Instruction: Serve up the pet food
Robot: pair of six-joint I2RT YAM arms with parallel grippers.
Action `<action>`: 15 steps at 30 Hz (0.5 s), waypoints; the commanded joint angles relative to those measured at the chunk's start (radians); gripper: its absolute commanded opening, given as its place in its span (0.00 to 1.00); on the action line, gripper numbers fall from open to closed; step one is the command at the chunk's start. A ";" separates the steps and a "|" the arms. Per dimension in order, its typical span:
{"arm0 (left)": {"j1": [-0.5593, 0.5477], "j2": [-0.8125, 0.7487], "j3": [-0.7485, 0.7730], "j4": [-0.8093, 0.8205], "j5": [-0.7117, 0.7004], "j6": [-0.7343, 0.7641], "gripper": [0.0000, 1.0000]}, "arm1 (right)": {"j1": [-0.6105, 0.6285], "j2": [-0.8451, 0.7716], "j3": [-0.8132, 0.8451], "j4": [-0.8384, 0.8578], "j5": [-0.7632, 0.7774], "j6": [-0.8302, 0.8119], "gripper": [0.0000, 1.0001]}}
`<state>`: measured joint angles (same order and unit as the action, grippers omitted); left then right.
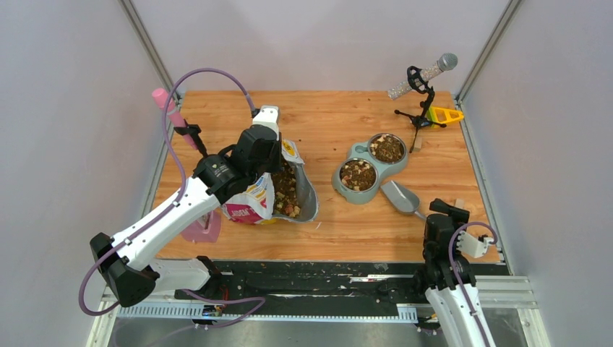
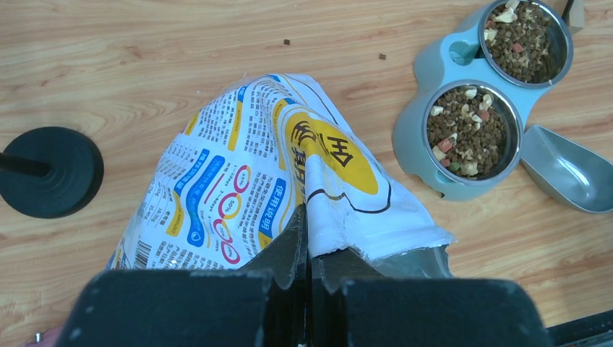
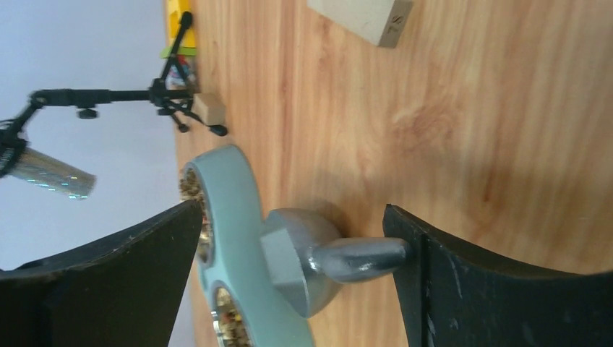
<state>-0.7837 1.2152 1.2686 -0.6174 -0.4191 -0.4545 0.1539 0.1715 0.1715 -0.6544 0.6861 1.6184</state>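
Observation:
The pet food fills both steel bowls (image 1: 358,175) (image 2: 472,134) of the teal double feeder (image 1: 352,153) (image 3: 231,217), and more lies in the opened bag (image 1: 285,189). My left gripper (image 1: 260,152) (image 2: 309,217) is shut on the top edge of the colourful bag (image 2: 231,173), holding it upright. The grey scoop (image 1: 401,196) (image 2: 571,173) (image 3: 325,260) lies empty on the table beside the feeder. Around its handle my right gripper (image 1: 436,211) (image 3: 293,210) stands open; the handle's end is at one finger (image 3: 491,289) and the other finger (image 3: 130,275) is well apart from it.
A microphone on a black stand (image 1: 423,76) and a yellow piece (image 1: 444,114) are at the back right. A pink object on a stand (image 1: 170,108) with a round black base (image 2: 50,172) is at the left. A wooden block (image 3: 361,14) lies near the right gripper.

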 commanded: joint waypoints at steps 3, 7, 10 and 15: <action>-0.002 -0.056 0.052 0.134 -0.004 -0.016 0.00 | -0.001 0.107 0.195 -0.146 0.096 -0.193 1.00; -0.002 -0.043 0.062 0.131 0.009 -0.010 0.00 | 0.000 0.325 0.394 -0.330 0.123 -0.207 1.00; -0.002 -0.034 0.071 0.121 0.010 -0.003 0.00 | 0.001 0.466 0.545 -0.340 0.069 -0.379 1.00; -0.002 -0.029 0.078 0.115 0.016 0.019 0.00 | 0.008 0.580 0.651 -0.084 -0.175 -0.893 1.00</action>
<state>-0.7837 1.2156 1.2686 -0.6182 -0.4068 -0.4431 0.1558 0.7086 0.7544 -0.9062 0.7017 1.1709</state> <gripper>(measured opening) 0.007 0.998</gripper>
